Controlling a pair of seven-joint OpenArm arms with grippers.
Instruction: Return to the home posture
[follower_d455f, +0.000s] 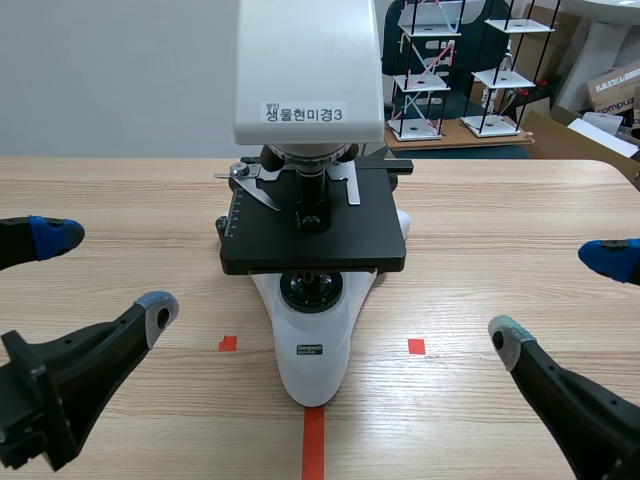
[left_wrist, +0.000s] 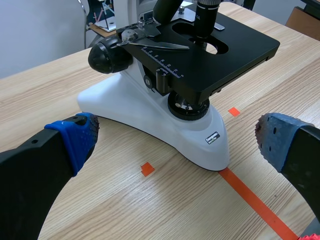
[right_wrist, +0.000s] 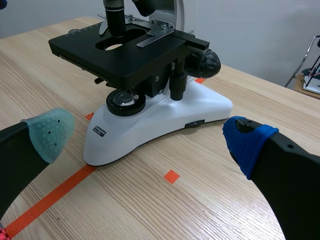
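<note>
Both of mine gape wide, gripping nothing: left gripper (follower_d455f: 105, 272) at 8 o'clock from the one microscope (follower_d455f: 312, 250), right gripper (follower_d455f: 557, 297) at 4 o'clock, neither touching it. That makes two grippers, one microscope, one table (follower_d455f: 500, 200); the microscope's white base points to 6 o'clock, toward me.

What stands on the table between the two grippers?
The microscope stands between the left gripper and the right gripper, touching neither; the scene view shows it.
</note>
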